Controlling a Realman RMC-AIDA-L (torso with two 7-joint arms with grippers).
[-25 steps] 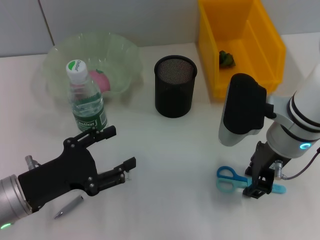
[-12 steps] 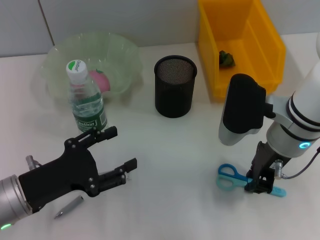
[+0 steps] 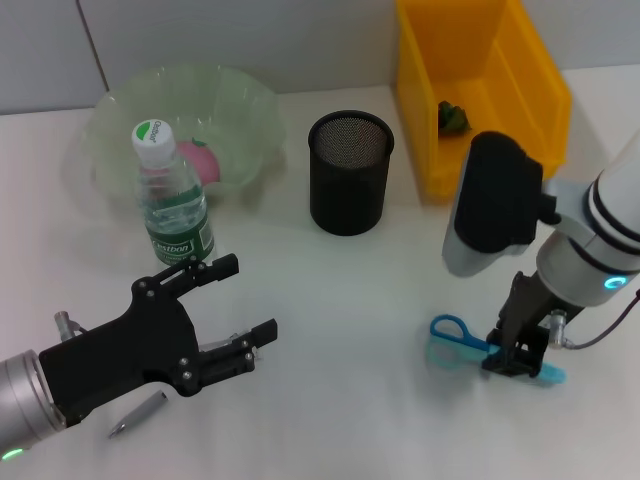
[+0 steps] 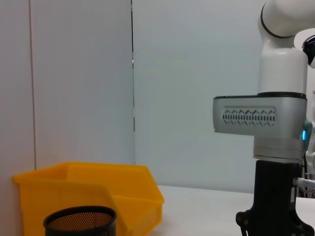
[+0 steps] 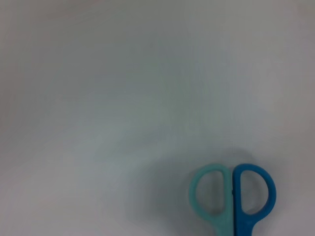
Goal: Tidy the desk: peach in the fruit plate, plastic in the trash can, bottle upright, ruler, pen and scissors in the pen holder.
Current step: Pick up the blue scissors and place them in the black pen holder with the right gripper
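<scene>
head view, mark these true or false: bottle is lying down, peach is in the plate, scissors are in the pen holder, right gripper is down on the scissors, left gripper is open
1. The bottle is lying down. False: it stands upright beside the fruit plate.
2. The peach is in the fruit plate. True.
3. The scissors are in the pen holder. False: they lie on the desk at the right gripper.
4. The right gripper is down on the scissors. True.
5. The left gripper is open. True: it holds nothing, and the pen lies near it.
</scene>
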